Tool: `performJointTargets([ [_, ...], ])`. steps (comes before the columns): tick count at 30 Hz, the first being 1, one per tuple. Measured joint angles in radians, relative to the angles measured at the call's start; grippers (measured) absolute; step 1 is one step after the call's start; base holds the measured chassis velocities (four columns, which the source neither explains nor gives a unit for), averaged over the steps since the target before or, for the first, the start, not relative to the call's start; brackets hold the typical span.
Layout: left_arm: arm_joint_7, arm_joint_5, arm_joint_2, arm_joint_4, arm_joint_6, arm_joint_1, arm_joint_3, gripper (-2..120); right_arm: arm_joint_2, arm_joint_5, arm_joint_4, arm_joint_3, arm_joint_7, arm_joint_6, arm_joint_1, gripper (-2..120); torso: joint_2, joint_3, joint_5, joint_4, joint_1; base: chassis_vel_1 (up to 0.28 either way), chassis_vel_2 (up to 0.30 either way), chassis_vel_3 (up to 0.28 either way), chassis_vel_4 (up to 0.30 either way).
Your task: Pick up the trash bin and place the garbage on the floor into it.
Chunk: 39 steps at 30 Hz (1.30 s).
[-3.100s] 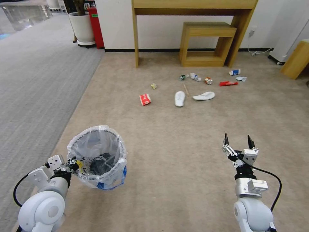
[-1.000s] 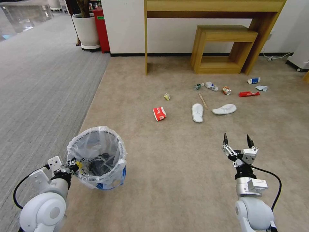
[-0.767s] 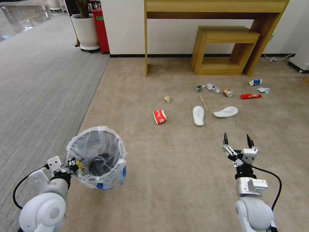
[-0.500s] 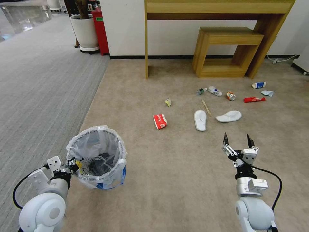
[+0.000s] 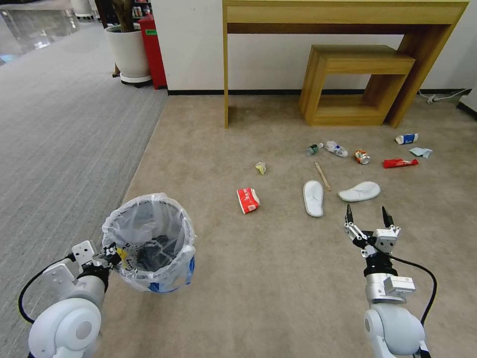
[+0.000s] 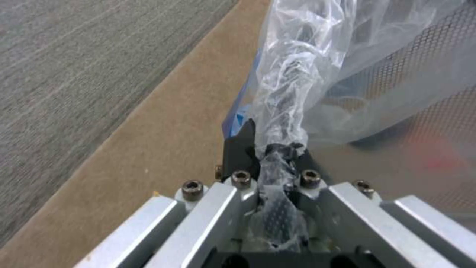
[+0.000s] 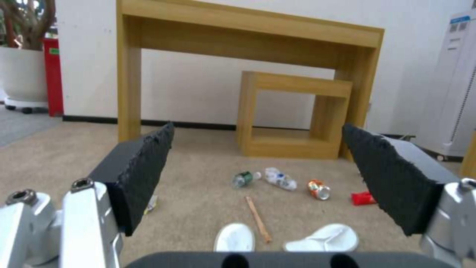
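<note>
The left gripper (image 5: pixel 115 254) is pinching the trash bin (image 5: pixel 149 242) rim while the right gripper (image 5: pixel 367 219), fingers spread, is facing slippers (image 5: pixel 313 198) at twelve o'clock, needing closer approach.

no writing can be read anywhere. the red and white carton (image 5: pixel 248 200) near the middle of the carpet has white marks on its red side, too small to make out. the red cabinet (image 5: pixel 151 52) far left by the wall carries a small green label (its letters are blurred). the white unit (image 7: pixel 459 78) at the far right has a blue patch near its top, also unreadable. the crushed can (image 5: pixel 361 157) and the red wrapper (image 5: pixel 399 163) show print, none of it legible.
</note>
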Motion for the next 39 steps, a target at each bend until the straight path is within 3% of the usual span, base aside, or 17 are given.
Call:
performJointTargets([
  [39, -0.004, -0.004, 0.000, 0.000, 0.001, 0.001, -0.004, 1, 0.004, -0.001, -0.007, -0.002, -0.004, 0.005, 0.002, 86, 0.000, 0.000, 0.0002, 0.0001, 0.000, -0.138, 0.136, 0.135, -0.132],
])
